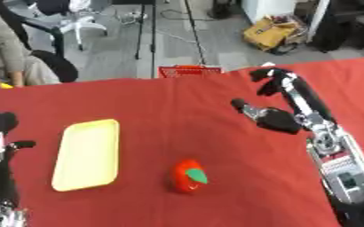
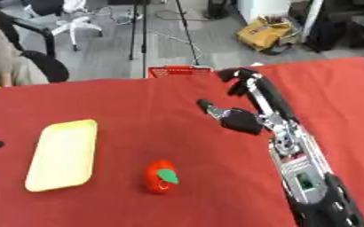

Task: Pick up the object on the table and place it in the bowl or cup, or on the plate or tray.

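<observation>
One small red tomato-shaped toy with a green leaf (image 1: 189,176) lies on the red tablecloth (image 1: 177,115), just right of a pale yellow rectangular plastic tray (image 1: 86,154); the black right hand (image 1: 282,104) hovers beyond the toy, fingers released, and the left hand (image 1: 0,133) is open left of the tray.

Even, bright overhead light; the red tablecloth (image 1: 216,133) shows no glare and only faint shadows. Everything looks soft, blurrier beyond the cloth's far edge.

Object: a small red tomato-like fruit (image 1: 189,176) with a green leaf patch on its upper right side.
Object position: resting on the red worktop (image 1: 177,111), near the front, untouched.
Tray: pale yellow, rectangular, rounded corners (image 1: 87,154), lying flat and empty.
Relation: tray sits left of the fruit, apart from it.
</observation>
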{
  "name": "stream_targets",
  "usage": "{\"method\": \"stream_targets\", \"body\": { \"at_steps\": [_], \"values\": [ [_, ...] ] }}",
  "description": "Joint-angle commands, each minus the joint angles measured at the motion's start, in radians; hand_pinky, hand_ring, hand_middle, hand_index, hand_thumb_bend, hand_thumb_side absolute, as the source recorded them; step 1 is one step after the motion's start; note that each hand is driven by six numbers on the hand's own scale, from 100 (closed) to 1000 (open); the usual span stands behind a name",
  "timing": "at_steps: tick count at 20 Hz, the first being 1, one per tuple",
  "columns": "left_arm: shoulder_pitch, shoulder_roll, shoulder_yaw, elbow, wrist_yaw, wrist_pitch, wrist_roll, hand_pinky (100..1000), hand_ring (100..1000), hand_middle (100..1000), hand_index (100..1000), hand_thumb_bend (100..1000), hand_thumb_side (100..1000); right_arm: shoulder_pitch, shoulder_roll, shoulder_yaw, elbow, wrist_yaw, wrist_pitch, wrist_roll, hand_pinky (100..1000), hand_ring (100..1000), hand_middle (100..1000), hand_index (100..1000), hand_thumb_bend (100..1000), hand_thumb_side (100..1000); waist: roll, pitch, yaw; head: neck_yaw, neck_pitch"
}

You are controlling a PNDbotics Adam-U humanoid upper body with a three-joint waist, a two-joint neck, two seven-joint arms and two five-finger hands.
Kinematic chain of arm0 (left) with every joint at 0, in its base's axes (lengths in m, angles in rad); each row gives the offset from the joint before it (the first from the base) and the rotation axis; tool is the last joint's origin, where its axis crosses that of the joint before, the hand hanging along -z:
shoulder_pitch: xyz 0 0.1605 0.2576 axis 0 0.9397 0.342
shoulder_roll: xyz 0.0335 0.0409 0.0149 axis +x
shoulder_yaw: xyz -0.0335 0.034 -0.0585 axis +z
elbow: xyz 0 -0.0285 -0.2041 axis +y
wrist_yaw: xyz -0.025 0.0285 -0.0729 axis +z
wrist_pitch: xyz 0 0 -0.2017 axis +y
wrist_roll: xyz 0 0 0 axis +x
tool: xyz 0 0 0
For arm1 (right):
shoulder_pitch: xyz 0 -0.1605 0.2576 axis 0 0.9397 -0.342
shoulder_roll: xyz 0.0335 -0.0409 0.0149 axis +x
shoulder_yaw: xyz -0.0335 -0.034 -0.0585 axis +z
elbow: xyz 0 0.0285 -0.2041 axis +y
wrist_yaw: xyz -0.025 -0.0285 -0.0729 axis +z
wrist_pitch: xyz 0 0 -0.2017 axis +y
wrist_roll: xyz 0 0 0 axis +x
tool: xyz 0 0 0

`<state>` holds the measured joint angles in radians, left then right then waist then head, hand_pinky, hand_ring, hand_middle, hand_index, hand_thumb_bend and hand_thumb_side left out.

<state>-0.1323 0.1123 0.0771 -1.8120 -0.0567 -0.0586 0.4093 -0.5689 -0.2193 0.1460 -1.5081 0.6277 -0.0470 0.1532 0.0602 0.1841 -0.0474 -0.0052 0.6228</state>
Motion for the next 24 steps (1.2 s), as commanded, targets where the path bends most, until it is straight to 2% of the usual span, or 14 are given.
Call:
{"method": "stream_targets", "body": {
  "at_steps": [1,4,7,16,24],
  "values": [
    [-0.005,0.016,0.001,-0.011,0.001,-0.002,-0.004,516,822,777,719,642,870,-0.030,-0.022,0.036,0.040,0.003,-0.031,0.049,651,624,734,837,597,483,0.000,-0.026,0.002,-0.005,-0.005],
    [-0.005,0.016,0.000,-0.011,0.002,-0.002,-0.005,516,821,777,719,642,870,-0.050,-0.004,0.084,0.099,0.007,-0.062,0.105,651,625,738,836,599,466,-0.001,-0.028,0.005,-0.008,-0.004],
    [-0.005,0.016,-0.001,-0.010,0.002,-0.002,-0.006,516,821,777,719,643,870,-0.066,0.022,0.101,0.147,0.018,-0.081,0.131,650,625,739,834,600,457,-0.001,-0.028,0.007,-0.010,-0.004],
    [-0.006,0.013,-0.002,-0.010,0.004,-0.002,-0.009,516,821,776,720,644,871,-0.114,0.114,0.100,0.281,0.089,-0.113,0.130,645,621,736,834,603,446,0.003,-0.027,0.013,-0.012,-0.006],
    [-0.005,0.013,-0.002,-0.009,0.005,-0.001,-0.009,517,820,776,720,646,872,-0.114,0.114,0.114,0.335,0.110,-0.131,0.149,639,620,732,838,611,428,0.002,-0.026,0.014,-0.012,-0.004]
  ]
}}
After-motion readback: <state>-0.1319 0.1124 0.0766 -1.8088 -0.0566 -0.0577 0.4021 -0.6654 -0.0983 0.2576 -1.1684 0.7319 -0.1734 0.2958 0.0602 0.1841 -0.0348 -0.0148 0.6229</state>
